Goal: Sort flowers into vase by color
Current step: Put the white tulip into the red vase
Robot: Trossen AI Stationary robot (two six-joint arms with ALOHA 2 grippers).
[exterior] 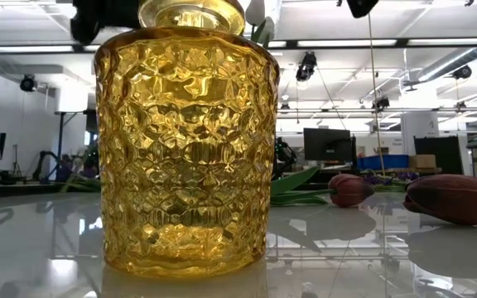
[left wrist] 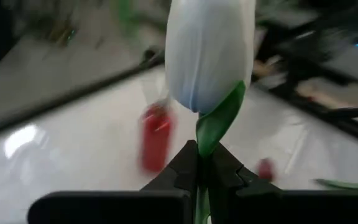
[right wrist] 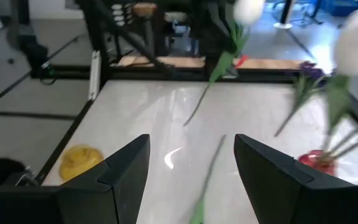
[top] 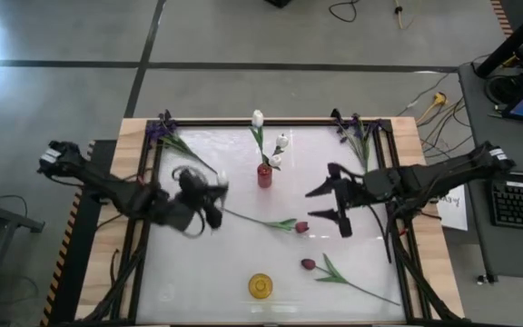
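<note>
Now your left tool (left wrist: 199, 163) is clamped on the white tulip (left wrist: 209, 53); carry it upright toward the red vase (top: 264, 175), right tool (top: 336, 204) gaping empty.

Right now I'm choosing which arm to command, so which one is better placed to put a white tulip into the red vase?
Left. The left hand is shut on a white tulip, with the red vase close ahead. The right hand is open and holds nothing.
</note>
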